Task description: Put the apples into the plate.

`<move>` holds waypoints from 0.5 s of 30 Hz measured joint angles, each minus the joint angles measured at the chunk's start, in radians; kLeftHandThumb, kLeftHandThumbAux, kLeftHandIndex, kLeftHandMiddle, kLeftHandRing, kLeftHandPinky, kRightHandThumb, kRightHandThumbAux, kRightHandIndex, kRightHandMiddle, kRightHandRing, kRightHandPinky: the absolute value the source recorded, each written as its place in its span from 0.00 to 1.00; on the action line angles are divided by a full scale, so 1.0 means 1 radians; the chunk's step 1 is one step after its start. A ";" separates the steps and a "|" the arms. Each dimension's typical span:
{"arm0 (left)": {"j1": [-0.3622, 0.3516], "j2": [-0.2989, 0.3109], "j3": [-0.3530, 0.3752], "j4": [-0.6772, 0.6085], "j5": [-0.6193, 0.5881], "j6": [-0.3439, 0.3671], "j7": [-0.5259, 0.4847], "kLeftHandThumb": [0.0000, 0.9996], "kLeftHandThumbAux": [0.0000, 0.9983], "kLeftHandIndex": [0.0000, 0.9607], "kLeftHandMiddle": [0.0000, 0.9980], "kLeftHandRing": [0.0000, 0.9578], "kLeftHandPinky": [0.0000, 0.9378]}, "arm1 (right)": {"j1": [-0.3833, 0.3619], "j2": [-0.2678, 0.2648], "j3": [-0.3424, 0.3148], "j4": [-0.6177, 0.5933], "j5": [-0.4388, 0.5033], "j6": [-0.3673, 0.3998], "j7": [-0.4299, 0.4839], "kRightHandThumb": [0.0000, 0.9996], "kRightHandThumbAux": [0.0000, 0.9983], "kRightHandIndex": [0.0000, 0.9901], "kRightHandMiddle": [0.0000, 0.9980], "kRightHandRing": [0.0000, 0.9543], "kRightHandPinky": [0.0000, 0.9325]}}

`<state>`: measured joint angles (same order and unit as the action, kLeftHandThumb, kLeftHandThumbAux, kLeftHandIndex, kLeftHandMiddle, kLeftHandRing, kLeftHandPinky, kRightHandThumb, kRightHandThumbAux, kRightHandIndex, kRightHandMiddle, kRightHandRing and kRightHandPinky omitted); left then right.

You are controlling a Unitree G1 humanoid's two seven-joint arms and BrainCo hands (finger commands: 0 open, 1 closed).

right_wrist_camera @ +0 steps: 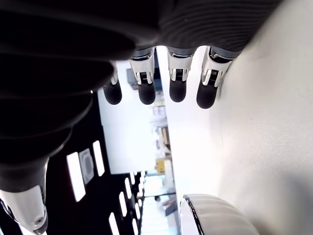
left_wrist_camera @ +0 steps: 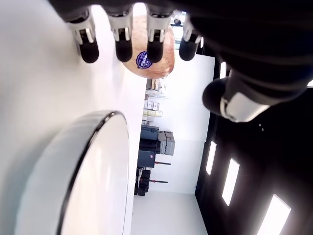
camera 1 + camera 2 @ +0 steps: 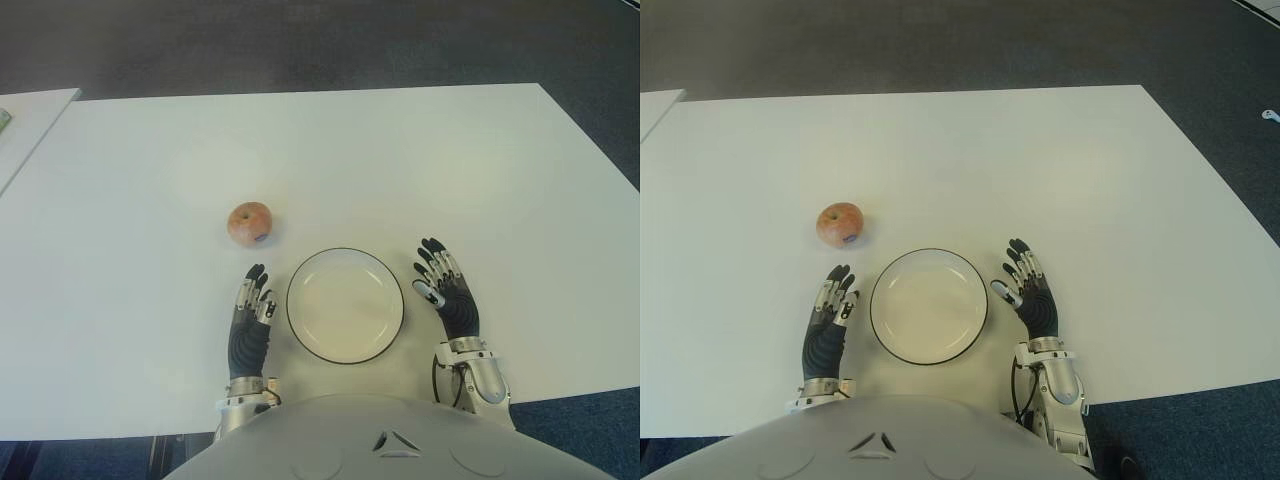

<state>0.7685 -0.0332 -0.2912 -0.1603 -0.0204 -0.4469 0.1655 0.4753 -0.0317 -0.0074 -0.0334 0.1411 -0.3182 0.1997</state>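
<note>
Reaching forward with the left hand [image 3: 249, 325], its fingers extended and holding nothing like the right hand [image 3: 449, 295] beside the plate [image 3: 345, 305], should wrap the apple [image 3: 250, 222] on the table [image 3: 450, 170] just ahead, then lift it clear of the rim.
</note>
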 measured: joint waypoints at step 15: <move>-0.045 -0.003 0.002 0.060 -0.015 -0.049 -0.020 0.04 0.49 0.00 0.00 0.00 0.00 | 0.002 0.000 0.002 -0.003 -0.002 -0.001 -0.004 0.08 0.67 0.00 0.00 0.00 0.00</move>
<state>0.7232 -0.0358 -0.2889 -0.1004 -0.0352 -0.4959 0.1452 0.4773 -0.0316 -0.0051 -0.0360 0.1395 -0.3197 0.1961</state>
